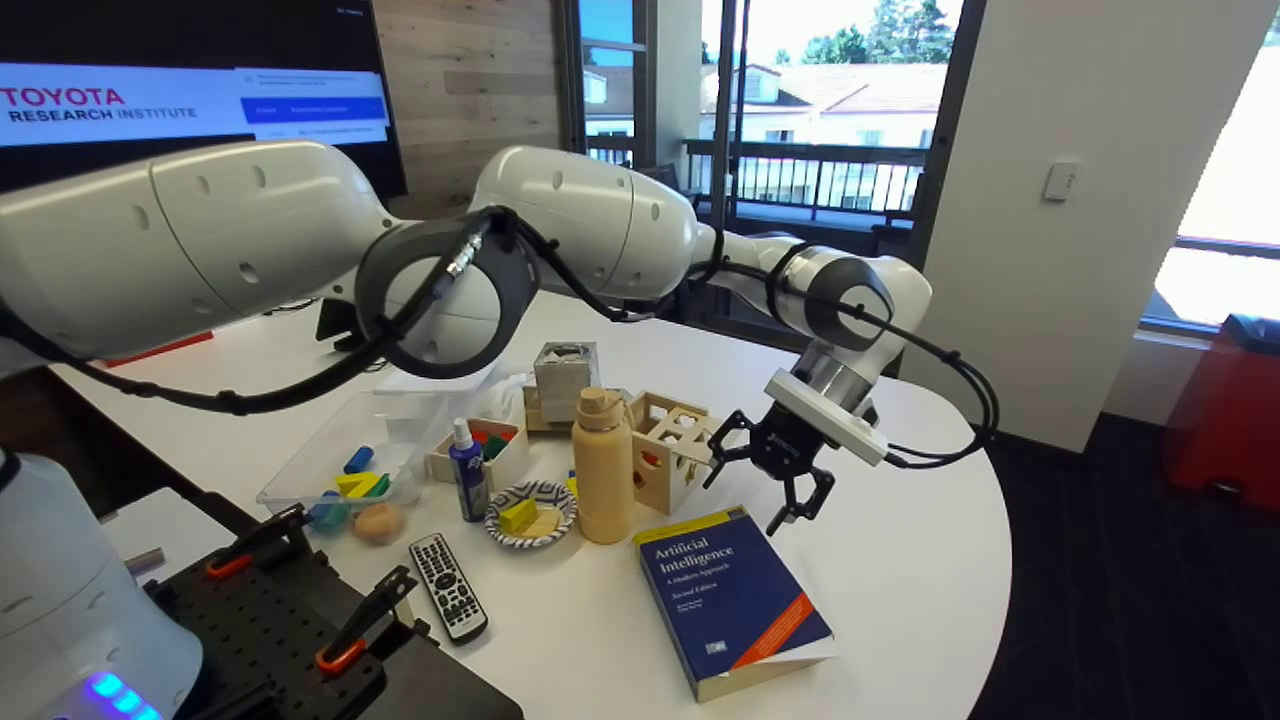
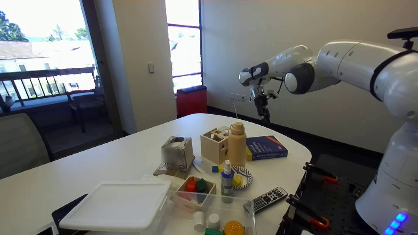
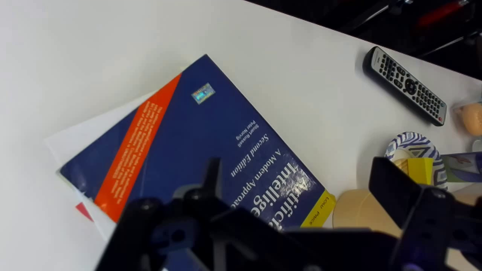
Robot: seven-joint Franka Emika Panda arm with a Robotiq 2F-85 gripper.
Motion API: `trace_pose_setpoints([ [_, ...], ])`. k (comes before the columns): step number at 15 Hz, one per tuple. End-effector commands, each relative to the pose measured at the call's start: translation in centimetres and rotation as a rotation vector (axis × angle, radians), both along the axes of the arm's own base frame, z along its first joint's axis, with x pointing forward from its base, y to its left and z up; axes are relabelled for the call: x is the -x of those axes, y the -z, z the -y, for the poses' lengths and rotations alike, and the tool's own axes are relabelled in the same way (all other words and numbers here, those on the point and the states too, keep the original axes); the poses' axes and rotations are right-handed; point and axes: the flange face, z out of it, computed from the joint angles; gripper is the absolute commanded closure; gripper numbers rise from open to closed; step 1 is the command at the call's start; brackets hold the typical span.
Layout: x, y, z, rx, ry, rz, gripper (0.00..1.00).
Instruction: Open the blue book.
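Note:
The blue book [image 1: 705, 590] lies closed and flat on the table, with a dark blue cover, white lettering, a red corner band and a yellow strip at one end. It also shows in an exterior view [image 2: 266, 146], partly behind the tan bottle, and in the wrist view [image 3: 196, 131]. White pages stick out past the cover's edge in the wrist view, with a small red tab beside them. My gripper [image 1: 744, 502] is open and empty, above the table near the book's yellow end. Its fingers stand wide apart in the wrist view [image 3: 297, 165], apart from the book.
The tan bottle [image 1: 604, 470] stands close to the book's yellow end. A wooden shape box [image 1: 665, 460], a patterned bowl [image 1: 532, 515], a spray bottle [image 1: 468, 470] and a black remote [image 1: 448, 588] are nearby. A clear bin [image 2: 209, 212] stands farther off. The table edge curves past the book.

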Motion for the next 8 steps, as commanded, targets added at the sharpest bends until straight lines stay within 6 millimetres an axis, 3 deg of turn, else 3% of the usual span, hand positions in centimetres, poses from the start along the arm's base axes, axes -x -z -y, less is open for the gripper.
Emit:
trace_pose_setpoints([
  [1, -1.0, 1.9, -1.4, -0.004, 0.009, 0.014, 0.00],
  [8, -1.7, 3.5, -0.9, 0.003, 0.035, 0.100, 0.00],
])
